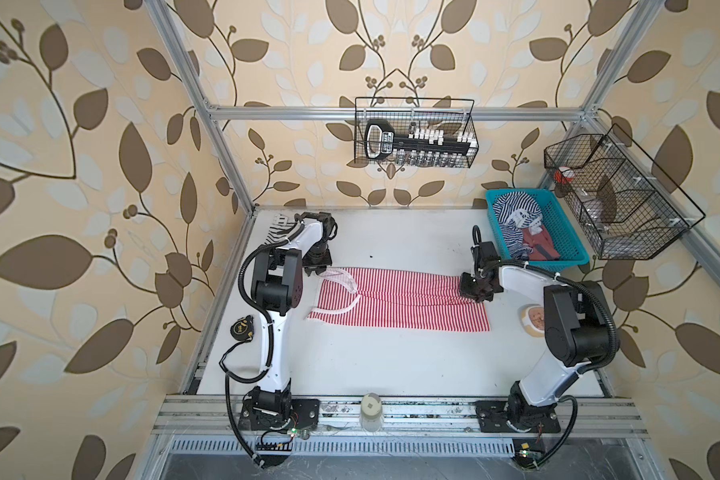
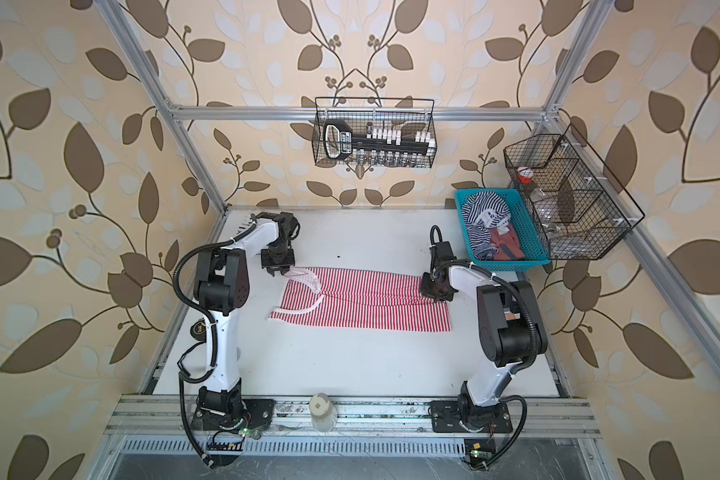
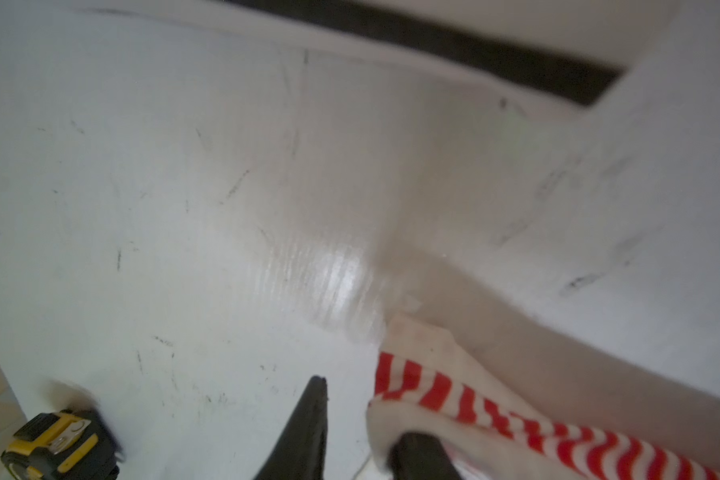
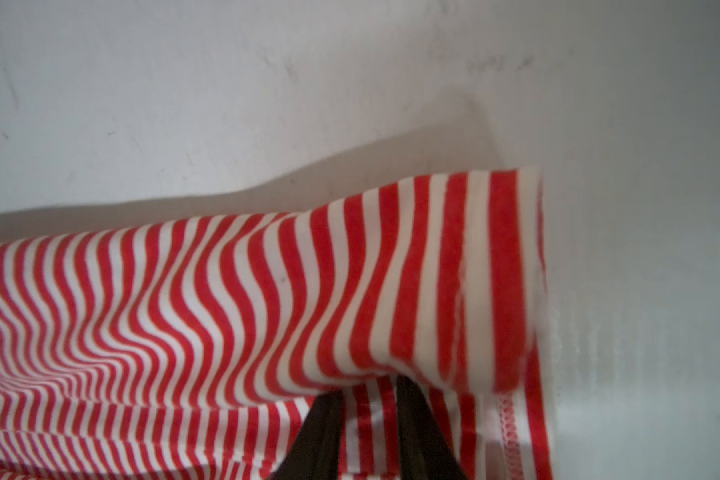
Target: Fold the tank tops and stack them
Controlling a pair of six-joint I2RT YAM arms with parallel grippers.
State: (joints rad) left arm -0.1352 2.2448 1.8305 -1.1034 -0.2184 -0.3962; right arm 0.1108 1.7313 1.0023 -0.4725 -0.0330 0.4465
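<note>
My right claw pinches the hem of the red-striped top, which lies along the table. My left claw has a strap bunched over one finger; its grip I cannot tell.

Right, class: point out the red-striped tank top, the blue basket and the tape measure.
red-striped tank top (image 1: 408,303): a top view, mid body.
blue basket (image 1: 566,226): a top view, right inner wall.
tape measure (image 1: 242,328): a top view, case face.

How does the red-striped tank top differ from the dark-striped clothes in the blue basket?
The red-striped tank top lies spread out on the table; the dark-striped clothes sit crumpled in the blue basket. Both grippers are at the red-striped tank top; nothing touches the dark-striped clothes. Both are striped on white.
</note>
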